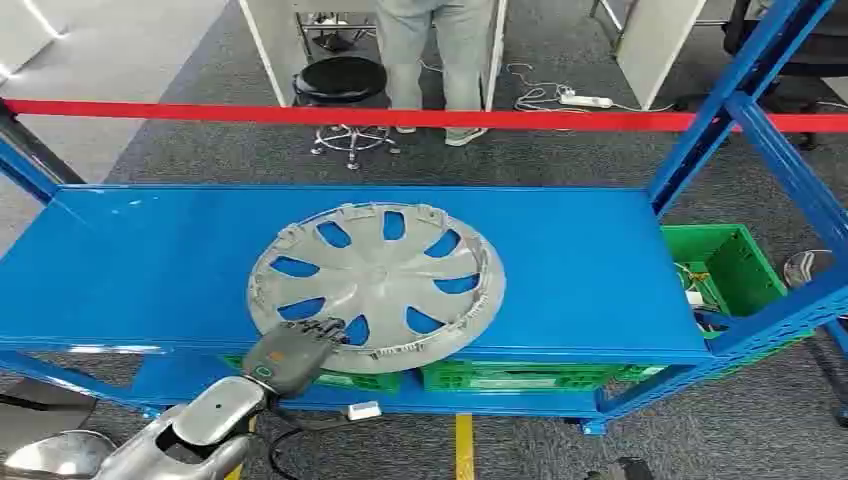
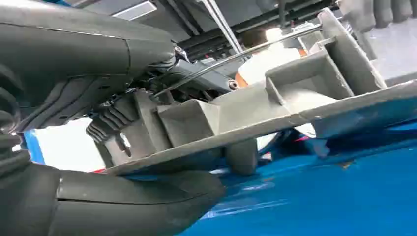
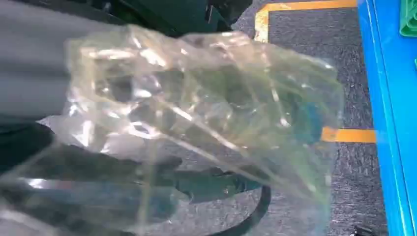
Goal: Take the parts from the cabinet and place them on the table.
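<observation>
A grey wheel cover with several spoke openings lies on the blue cabinet shelf. My left hand is at its near rim. In the left wrist view the rim sits between the thumb underneath and the dark fingers on top, and that edge stands raised off the blue shelf. In the right wrist view my right hand holds a crumpled clear plastic bag, which hides its fingers.
A red bar crosses behind the shelf. A person stands beyond it beside a black stool. Blue uprights frame the right side. Green crates sit to the right and under the shelf.
</observation>
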`<state>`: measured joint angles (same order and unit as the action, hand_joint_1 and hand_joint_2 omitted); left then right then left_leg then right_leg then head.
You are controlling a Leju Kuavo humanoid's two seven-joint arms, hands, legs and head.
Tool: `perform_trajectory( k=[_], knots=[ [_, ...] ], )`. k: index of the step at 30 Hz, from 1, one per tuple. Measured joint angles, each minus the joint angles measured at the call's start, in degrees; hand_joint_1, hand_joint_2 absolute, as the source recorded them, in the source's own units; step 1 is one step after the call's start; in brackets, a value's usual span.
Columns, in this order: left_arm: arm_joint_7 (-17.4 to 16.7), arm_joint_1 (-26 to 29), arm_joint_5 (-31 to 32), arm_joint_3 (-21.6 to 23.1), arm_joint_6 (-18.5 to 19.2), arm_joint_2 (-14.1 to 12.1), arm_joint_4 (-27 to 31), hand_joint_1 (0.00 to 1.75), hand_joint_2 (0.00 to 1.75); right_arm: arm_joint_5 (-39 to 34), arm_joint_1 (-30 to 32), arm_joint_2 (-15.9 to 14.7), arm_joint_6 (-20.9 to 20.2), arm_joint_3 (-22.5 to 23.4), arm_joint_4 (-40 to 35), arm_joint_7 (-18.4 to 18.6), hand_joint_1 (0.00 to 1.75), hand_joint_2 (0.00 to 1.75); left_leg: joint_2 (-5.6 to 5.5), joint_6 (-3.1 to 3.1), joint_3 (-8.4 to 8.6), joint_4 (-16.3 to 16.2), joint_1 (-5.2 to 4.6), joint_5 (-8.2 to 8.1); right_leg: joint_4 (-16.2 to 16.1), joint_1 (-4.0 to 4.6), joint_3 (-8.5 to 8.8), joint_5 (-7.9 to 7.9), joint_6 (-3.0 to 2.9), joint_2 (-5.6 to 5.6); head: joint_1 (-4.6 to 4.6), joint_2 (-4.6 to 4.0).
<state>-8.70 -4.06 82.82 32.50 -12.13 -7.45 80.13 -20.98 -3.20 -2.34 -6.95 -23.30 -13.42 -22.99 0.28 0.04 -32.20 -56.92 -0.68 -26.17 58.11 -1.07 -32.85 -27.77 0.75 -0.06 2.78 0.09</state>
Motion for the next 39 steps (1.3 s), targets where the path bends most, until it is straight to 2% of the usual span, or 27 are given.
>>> perform_trajectory(
  k=[4,9,13,15,16,18,20,27,36,39],
  knots=[
    [0.94,0.19,0.09,-0.26,-1.36,0.04,0.0,1.75,1.75,0.46,0.04,0.02,0.09,0.02,0.02,-0.13,0.0,0.0,0.0,0.0,0.0,0.0,0.0,0.0,0.0,0.0,-0.01,0.0,0.0,0.0,0.0,0.0],
    [4.35,1.48,-2.17,-0.46,-5.49,0.02,1.77,1.75,1.75,0.9,0.3,0.02,0.42,0.55,0.02,-0.81,0.0,0.0,0.0,0.01,-0.03,0.0,0.0,0.0,0.0,0.0,-0.05,0.0,0.0,-0.03,0.0,0.0],
    [8.14,3.58,-6.06,-0.48,-11.02,-0.07,6.1,1.75,1.75,0.94,0.43,0.02,0.7,1.12,0.02,-1.4,0.0,0.0,0.0,0.01,-0.13,0.0,0.0,-0.02,0.0,0.0,-0.13,-0.01,-0.01,-0.01,-0.02,0.0],
    [12.03,5.3,-12.17,-0.92,-16.91,-0.26,9.1,1.75,1.75,0.76,0.65,0.13,1.27,1.62,0.02,-2.06,0.0,0.0,0.02,0.01,-0.17,0.0,0.0,-0.05,0.0,0.0,-0.2,-0.01,-0.01,0.08,0.0,0.0],
    [14.24,6.31,-15.92,-1.47,-18.5,-0.37,11.13,1.75,1.75,0.61,0.86,0.39,1.84,1.95,0.02,-2.34,0.0,0.0,0.02,0.01,-0.17,0.0,0.0,-0.06,0.0,0.0,-0.22,-0.02,-0.01,0.08,0.0,0.0],
    [17.81,7.97,-22.09,-2.75,-18.91,-0.48,14.92,1.75,1.75,0.42,1.4,1.03,2.82,2.64,0.02,-2.86,0.0,0.0,0.01,0.04,-0.18,0.0,-0.01,-0.09,0.0,-0.01,-0.22,-0.06,-0.04,-0.01,-0.02,0.0],
    [18.84,9.07,-23.41,-3.37,-18.88,-0.59,16.85,1.75,1.75,0.41,1.58,1.38,2.97,2.97,0.07,-2.97,0.0,0.0,0.01,0.05,-0.2,0.0,0.0,-0.1,0.0,0.0,-0.23,-0.07,-0.04,0.0,-0.02,0.0],
    [19.54,10.77,-23.82,-4.43,-18.86,-0.77,20.15,1.75,1.75,0.42,1.61,1.97,3.15,3.78,0.11,-3.06,0.0,0.0,0.01,0.05,-0.19,0.0,0.0,-0.1,0.0,0.0,-0.24,-0.06,-0.04,0.02,0.0,0.0],
    [19.63,11.12,-23.89,-4.57,-18.86,-0.92,21.0,1.75,1.75,0.42,1.61,2.05,3.15,4.22,0.15,-3.06,0.0,0.0,0.01,0.04,-0.19,0.0,-0.01,-0.1,0.0,0.0,-0.23,-0.06,-0.04,0.02,0.0,0.0],
    [21.42,11.17,-26.19,-4.7,-18.88,-0.9,21.03,1.75,1.75,0.44,1.61,2.08,3.15,4.24,0.17,-3.13,0.0,0.0,0.01,0.05,-0.2,0.0,-0.01,-0.1,0.0,-0.01,-0.24,-0.06,-0.04,0.01,0.0,0.0]
  ],
)
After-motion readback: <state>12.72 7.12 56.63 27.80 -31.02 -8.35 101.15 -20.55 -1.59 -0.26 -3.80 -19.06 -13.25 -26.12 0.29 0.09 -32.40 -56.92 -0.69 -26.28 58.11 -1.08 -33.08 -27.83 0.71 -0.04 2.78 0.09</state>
